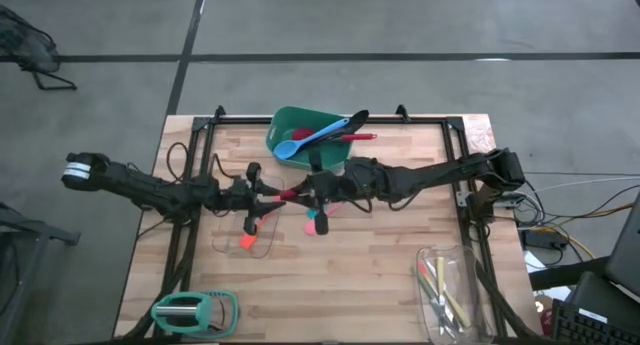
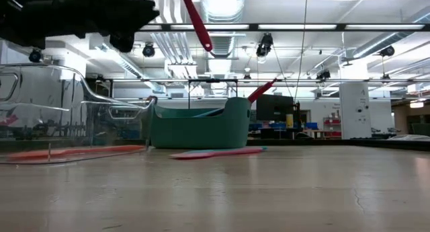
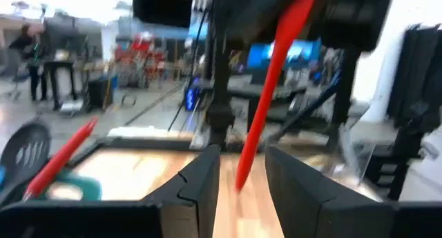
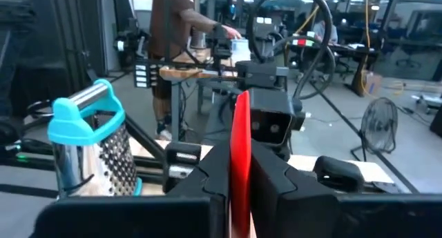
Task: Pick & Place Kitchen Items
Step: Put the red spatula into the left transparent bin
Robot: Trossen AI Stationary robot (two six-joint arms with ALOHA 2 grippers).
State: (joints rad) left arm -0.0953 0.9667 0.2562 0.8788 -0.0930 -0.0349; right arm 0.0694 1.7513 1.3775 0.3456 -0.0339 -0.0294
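My right gripper (image 1: 303, 193) hangs above the table's middle, shut on a red utensil (image 3: 269, 86). My left gripper (image 3: 242, 190) faces it from the left and is open. The utensil's free end shows in the gap between the left fingers, and I see no touch there. The green tub (image 1: 305, 135) at the far middle holds a blue spoon (image 1: 315, 140), a black slotted spoon (image 1: 350, 120) and another red utensil (image 1: 355, 137). A pink and teal utensil (image 2: 215, 152) lies flat on the table. An orange one (image 1: 247, 241) lies in a clear tray (image 2: 67, 118). My right gripper pinches the red utensil between its two fingers, with the thin red strip (image 4: 239, 155) standing edge-on in the gap. The fingers come level from the table's right. The utensil is lifted clear of the table and slants down toward my left gripper.
A metal grater with a teal handle (image 1: 190, 310) lies at the near left corner. Another clear glass tray (image 1: 450, 290) with a few slim utensils sits at the near right. A dark frame (image 1: 330, 117) edges the table. People stand in the room beyond.
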